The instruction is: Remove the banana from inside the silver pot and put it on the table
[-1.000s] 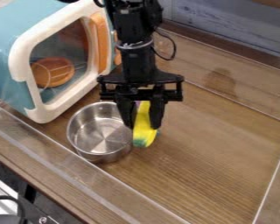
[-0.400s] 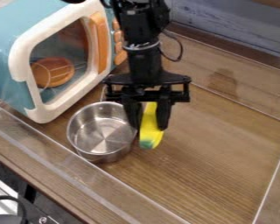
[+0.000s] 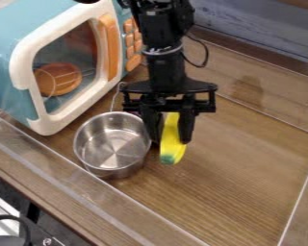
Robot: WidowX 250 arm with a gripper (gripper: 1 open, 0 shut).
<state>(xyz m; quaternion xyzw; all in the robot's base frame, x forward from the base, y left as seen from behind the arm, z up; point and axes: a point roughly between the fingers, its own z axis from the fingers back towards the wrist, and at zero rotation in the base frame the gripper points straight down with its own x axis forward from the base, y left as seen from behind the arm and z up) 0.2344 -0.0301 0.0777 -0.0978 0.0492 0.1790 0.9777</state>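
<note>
Yellow banana (image 3: 172, 146) hanging in the gripper (image 3: 171, 132), already clear of the silver pot (image 3: 112, 144).

Black jaws are pinching narrowly on the banana's upper part, holding it nearly upright just beside the pot's right rim, its lower tip sitting at or just above the table (image 3: 246, 183); contact cannot be told. The pot is standing empty, so the lifting-out part is looking done. What is remaining, as I judge it, is setting the fruit down on the wood and letting go.
</note>
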